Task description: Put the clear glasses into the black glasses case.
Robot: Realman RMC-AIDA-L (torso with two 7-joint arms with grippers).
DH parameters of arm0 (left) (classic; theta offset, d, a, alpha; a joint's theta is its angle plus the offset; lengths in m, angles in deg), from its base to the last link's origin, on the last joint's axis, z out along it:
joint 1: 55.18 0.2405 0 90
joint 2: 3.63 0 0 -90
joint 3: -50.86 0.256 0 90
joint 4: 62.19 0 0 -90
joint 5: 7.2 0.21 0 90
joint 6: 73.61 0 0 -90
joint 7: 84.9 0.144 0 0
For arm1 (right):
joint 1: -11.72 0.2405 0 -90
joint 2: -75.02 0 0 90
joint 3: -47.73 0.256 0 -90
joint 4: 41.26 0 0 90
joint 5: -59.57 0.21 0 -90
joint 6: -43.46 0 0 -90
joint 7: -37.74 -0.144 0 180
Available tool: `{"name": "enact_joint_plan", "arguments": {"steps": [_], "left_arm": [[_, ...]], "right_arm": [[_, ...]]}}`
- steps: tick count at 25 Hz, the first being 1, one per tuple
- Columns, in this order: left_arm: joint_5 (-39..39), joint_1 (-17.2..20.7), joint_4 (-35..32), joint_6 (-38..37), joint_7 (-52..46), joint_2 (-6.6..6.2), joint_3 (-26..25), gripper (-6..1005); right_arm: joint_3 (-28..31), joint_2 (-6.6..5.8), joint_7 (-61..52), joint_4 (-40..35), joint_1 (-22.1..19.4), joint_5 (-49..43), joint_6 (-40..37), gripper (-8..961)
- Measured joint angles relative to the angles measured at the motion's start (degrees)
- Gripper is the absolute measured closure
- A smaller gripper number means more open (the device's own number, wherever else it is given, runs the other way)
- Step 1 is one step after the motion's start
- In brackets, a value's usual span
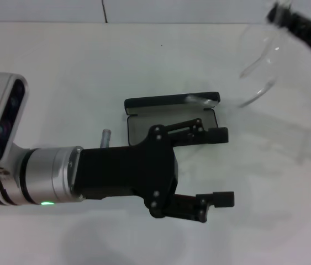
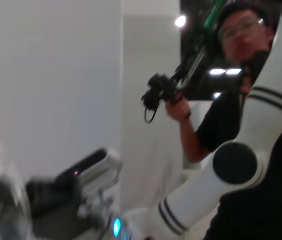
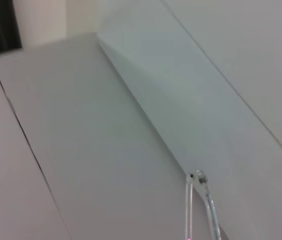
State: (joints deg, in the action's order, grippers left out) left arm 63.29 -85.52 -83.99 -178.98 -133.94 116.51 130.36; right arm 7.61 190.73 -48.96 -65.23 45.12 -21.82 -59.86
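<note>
Right end effector (image 1: 279, 16), upper right of frame, grips the glasses (image 1: 257, 69) aloft. Left end effector (image 1: 221, 165) hangs released over the open case (image 1: 169, 102), mid-frame on the table (image 1: 61, 72). Transport step; next probably bring glasses to left end effector.

The black hinged hard-shell glasses case (image 1: 172, 113) lies open mid-surface (image 1: 61, 72), lid toward the far side. The left gripper (image 1: 221, 165) hangs over its near edge. The transparent plastic wraparound glasses (image 1: 260, 66) hang aloft, right of and behind the case, at the right gripper (image 1: 293, 22).
</note>
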Motion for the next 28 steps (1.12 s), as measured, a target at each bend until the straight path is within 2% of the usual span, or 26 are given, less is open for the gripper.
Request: {"name": "enact_joint_plan", "arguments": {"steps": [8,28], "left_arm": [[-1.95,-0.21,-0.2,-1.43,0.15,-0.29,0.4,161],[-2.45,0.29,0.36,-0.79,0.53,-0.52,-1.55,162]], "right_arm": [[-9.54,0.36,2.32,3.35,1.43,0.35,7.12,882],[-21.73,-0.48,-1.49,0.91,2.28,0.0,2.97,881]]}}
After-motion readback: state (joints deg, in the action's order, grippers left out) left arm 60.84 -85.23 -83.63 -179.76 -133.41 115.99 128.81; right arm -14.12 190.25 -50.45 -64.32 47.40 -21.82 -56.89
